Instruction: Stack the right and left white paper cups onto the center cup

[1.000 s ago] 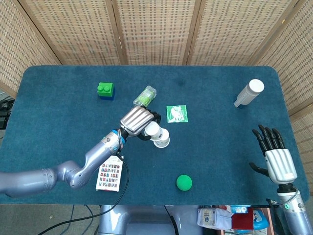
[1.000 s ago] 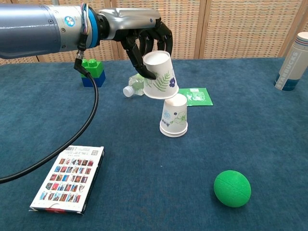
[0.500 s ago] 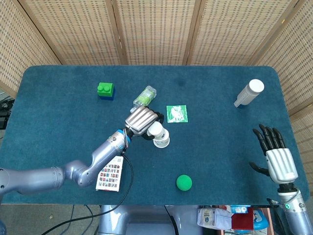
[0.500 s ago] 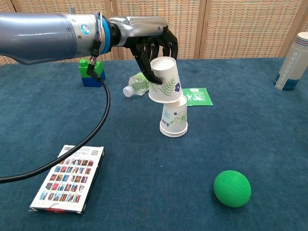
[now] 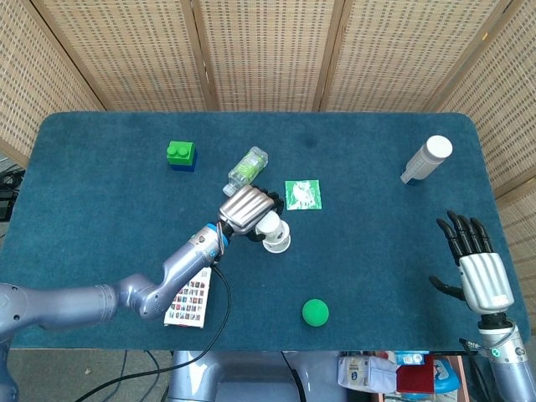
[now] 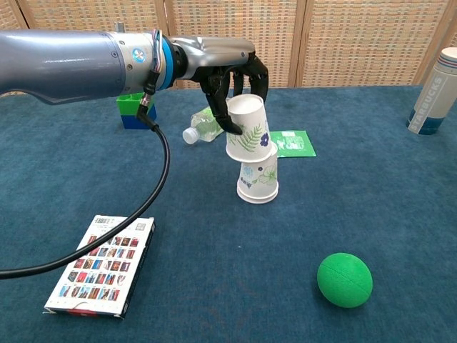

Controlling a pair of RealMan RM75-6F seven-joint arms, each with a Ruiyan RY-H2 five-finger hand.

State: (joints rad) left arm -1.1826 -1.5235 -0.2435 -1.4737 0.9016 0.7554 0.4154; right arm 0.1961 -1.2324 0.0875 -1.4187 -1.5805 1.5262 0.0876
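Observation:
An upside-down white paper cup with flower print (image 6: 258, 180) stands mid-table. A second white cup with a leaf print (image 6: 248, 130) (image 5: 269, 224) sits slightly tilted on top of it, its rim over the lower cup's base. My left hand (image 6: 232, 82) (image 5: 245, 209) grips this upper cup from behind and above. My right hand (image 5: 474, 266) hovers open at the table's right front edge, fingers spread, holding nothing. It does not show in the chest view.
A green ball (image 6: 345, 279) lies front right, a card pack (image 6: 101, 264) front left. A fallen plastic bottle (image 6: 202, 126), a green brick (image 6: 133, 111) and a green sachet (image 6: 292, 143) lie behind the cups. A white tumbler (image 6: 434, 93) stands far right.
My left hand has carried the leaf-print cup right and down, from above and left of the standing cup onto its top. The right hand has barely moved.

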